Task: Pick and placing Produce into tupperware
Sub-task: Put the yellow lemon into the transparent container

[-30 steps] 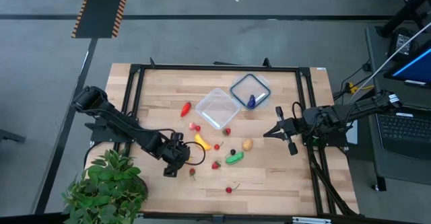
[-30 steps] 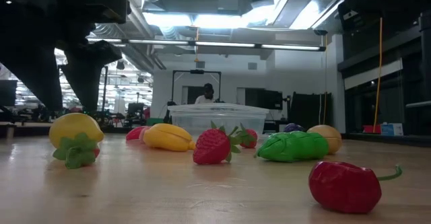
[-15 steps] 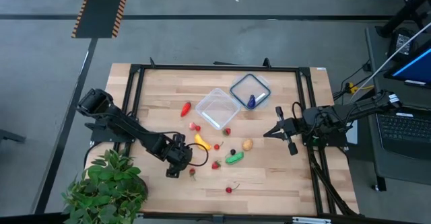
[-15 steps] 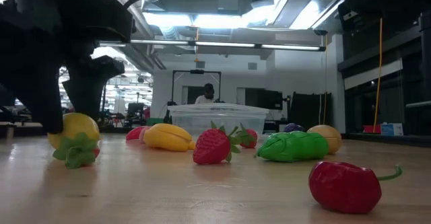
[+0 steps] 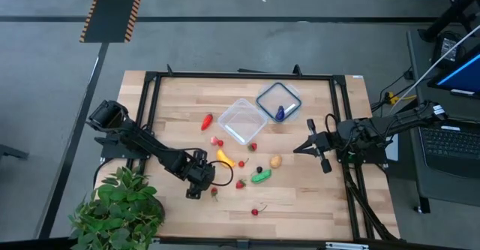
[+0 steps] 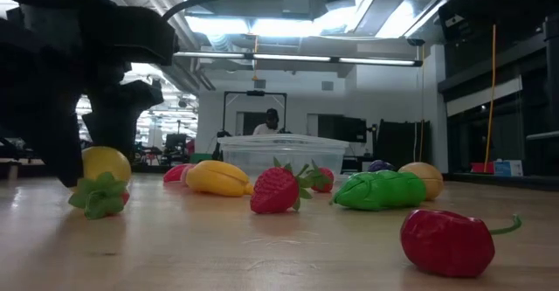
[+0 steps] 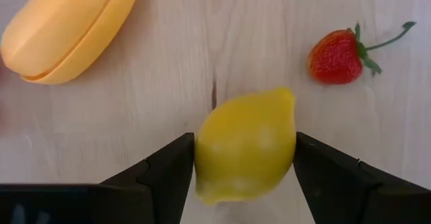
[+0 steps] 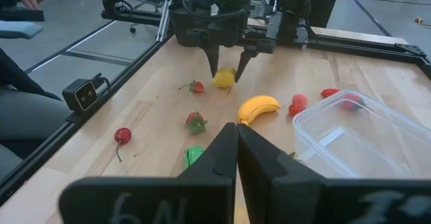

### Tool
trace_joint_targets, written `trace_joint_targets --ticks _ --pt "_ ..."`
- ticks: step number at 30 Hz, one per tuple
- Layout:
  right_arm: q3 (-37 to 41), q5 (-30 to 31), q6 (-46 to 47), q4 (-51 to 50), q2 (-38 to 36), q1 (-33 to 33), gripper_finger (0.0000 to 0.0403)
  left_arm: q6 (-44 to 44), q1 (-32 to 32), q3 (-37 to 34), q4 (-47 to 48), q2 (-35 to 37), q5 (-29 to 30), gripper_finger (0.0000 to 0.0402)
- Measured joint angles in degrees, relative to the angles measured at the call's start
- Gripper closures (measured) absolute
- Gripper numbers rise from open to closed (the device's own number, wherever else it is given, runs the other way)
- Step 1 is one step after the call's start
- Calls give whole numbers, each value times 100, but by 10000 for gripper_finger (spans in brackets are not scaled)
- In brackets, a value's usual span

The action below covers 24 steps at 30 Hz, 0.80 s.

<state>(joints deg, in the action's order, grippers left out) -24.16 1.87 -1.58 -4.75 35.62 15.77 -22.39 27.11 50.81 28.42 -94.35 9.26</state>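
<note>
My left gripper (image 5: 196, 181) points down, open, over a yellow lemon (image 7: 246, 153) that lies on the table; one finger (image 7: 172, 173) stands on each side of it. In the high view the gripper hides the lemon. Other produce lies around: a banana (image 5: 224, 158), strawberries (image 5: 240, 183), a green piece (image 5: 261, 176), a tan piece (image 5: 276, 161) and a red pepper (image 5: 206, 121). The clear tupperware (image 5: 241, 120) stands beyond them. My right gripper (image 5: 298, 148) hangs shut above the table's right side. My left gripper comes at the lemon from above, fingers pointing down, one close at each side of the lemon's middle (image 7: 202, 150). Whether the fingers touch it I cannot tell. The lemon rests on the table (image 8: 224, 78).
A clear lid (image 5: 278, 100) with a blue-purple piece (image 5: 280, 112) lies to the tub's far right. A potted plant (image 5: 120, 209) fills the near left corner. A red piece (image 5: 255, 211) lies near the front edge. A person (image 6: 269, 121) stands far behind the table.
My left gripper has sunk toward the table, its fingers coming down from above the lemon to either side of it, with the same gap. The lemon and the other produce have stayed in place.
</note>
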Motion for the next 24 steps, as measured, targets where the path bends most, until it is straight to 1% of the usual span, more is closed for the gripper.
trace_joint_targets --ticks 3,10,24 --pt "0 2 0 2 -1 0 389 1 0 0 4 0 0 168" --pt "0 2 -1 2 -1 0 389 -2 0 0 7 4 20 196" --pt "0 2 2 2 -1 0 389 26 -22 0 7 4 -11 197"
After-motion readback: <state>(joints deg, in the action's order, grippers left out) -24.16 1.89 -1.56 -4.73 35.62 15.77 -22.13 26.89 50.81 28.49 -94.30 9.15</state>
